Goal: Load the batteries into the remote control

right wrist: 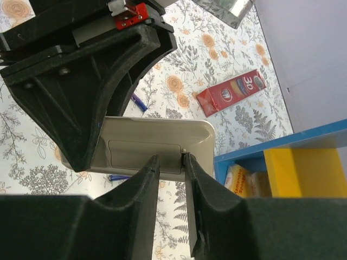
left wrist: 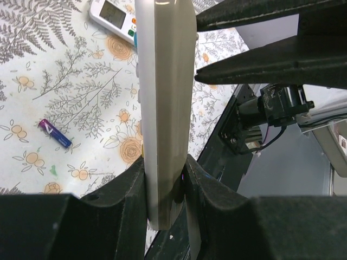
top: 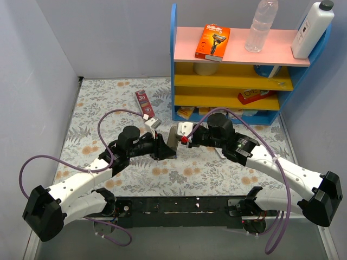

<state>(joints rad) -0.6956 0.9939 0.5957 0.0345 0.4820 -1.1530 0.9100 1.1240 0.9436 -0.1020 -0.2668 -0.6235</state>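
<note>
My left gripper (left wrist: pixel 165 168) is shut on a beige remote control (left wrist: pixel 165 97), held edge-up above the table; from above it shows as a grey slab (top: pixel 172 143) between the two arms. My right gripper (right wrist: pixel 171 160) has its jaws a narrow gap apart, with nothing between them. Its fingertips (right wrist: pixel 153 162) rest against the battery cover (right wrist: pixel 143 154) on the remote's back (right wrist: pixel 162 132). Its dark fingers (left wrist: pixel 260 59) reach in from the right in the left wrist view. Slim blue-purple batteries lie on the floral cloth: one (right wrist: pixel 138 102) behind the left gripper and one (right wrist: pixel 119 177) under the remote.
A white remote with a display (left wrist: pixel 111 15) lies on the cloth beyond the held one. A red box (top: pixel 145 103) lies further back. The blue shelf unit (top: pixel 176 65) stands at the back right, with a razor pack (top: pixel 212 41) and two bottles on top.
</note>
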